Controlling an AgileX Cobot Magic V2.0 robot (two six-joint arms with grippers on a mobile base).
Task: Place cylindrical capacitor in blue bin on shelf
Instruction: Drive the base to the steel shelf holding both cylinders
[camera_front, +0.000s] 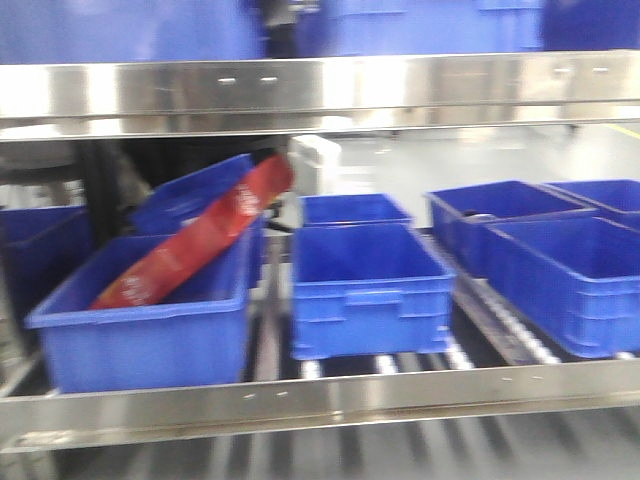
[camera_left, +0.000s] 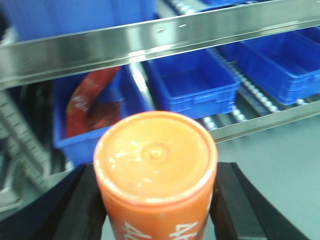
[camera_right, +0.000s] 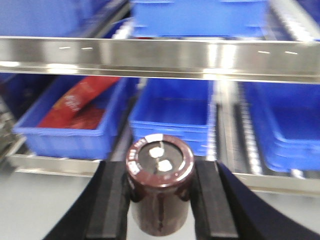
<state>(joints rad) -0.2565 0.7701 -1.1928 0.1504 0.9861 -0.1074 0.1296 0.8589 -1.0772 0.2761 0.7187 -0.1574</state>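
My right gripper (camera_right: 161, 172) is shut on the cylindrical capacitor (camera_right: 160, 159), a dark brown can with two pale terminals on top, held upright in front of the shelf. My left gripper (camera_left: 156, 175) is shut on an orange cylinder (camera_left: 155, 155) with white print. The shelf's shiny steel front beam (camera_front: 330, 395) runs below the bins. A smooth-walled blue bin (camera_front: 140, 335) with a rolled rim stands at the left and holds a red packet (camera_front: 200, 245). It also shows in the right wrist view (camera_right: 75, 135). Neither gripper shows in the front view.
A ribbed blue crate (camera_front: 370, 285) stands in the middle on white roller tracks (camera_front: 500, 330), with another behind it. More blue crates (camera_front: 565, 275) stand at the right. An upper steel beam (camera_front: 320, 90) crosses above the opening, with blue crates on the level above.
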